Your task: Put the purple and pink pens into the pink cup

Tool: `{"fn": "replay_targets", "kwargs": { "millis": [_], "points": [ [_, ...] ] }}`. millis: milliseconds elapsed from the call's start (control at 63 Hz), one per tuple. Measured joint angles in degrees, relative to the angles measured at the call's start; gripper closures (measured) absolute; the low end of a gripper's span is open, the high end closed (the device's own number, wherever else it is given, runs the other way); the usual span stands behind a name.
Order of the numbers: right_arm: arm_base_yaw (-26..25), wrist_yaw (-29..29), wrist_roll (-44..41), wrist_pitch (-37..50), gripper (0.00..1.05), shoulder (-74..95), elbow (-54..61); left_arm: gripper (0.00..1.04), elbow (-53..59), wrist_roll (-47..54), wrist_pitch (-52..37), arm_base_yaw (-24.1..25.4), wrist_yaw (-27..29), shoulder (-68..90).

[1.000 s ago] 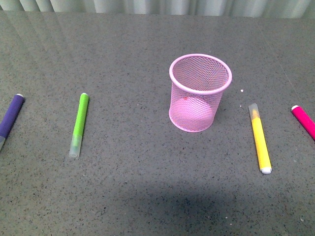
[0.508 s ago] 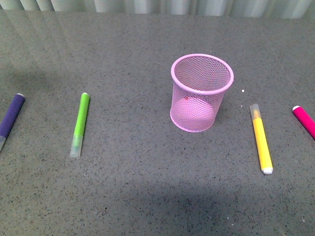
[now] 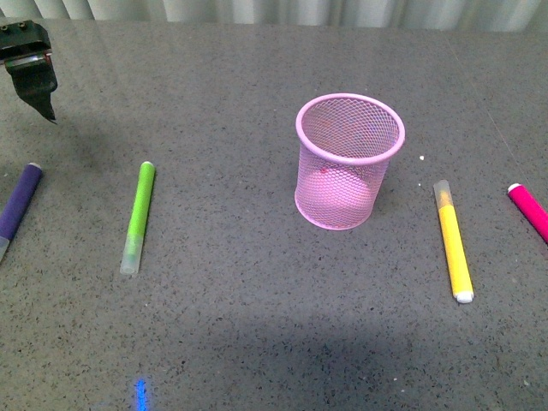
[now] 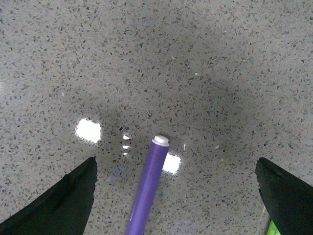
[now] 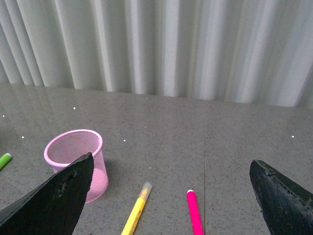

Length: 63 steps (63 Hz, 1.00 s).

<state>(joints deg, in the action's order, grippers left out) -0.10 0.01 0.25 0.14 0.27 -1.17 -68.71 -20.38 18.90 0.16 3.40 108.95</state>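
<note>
The pink cup (image 3: 347,163) stands upright in mid-table, with no pen in it. At the left edge lies the purple pen (image 3: 19,204), white plug pointing away from me. My left gripper (image 3: 38,98) hangs open above and behind it. In the left wrist view the purple pen (image 4: 146,188) lies between the wide-spread fingers (image 4: 68,200), untouched. The pink pen (image 3: 531,210) lies at the right edge. My right gripper (image 5: 171,196) is open and empty, out of the front view; its camera sees the pink pen (image 5: 194,213) and the cup (image 5: 73,152) below.
A lime-green marker (image 3: 139,214) lies between the purple pen and the cup. A yellow marker (image 3: 453,244) lies between the cup and the pink pen. Pleated curtains (image 5: 161,46) close off the table's far edge.
My left gripper has come into the front view at the top left, above the purple pen. The cup and all markers lie as before.
</note>
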Motion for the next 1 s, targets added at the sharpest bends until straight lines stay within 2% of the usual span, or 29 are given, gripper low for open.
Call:
{"fn": "replay_targets", "kwargs": {
  "millis": [1000],
  "points": [
    [0.0, 0.0, 0.0, 0.0, 0.07, 0.0, 0.0, 0.08, 2.89, -0.44, -5.97, 1.16, -3.41, 6.8]
  ]
}}
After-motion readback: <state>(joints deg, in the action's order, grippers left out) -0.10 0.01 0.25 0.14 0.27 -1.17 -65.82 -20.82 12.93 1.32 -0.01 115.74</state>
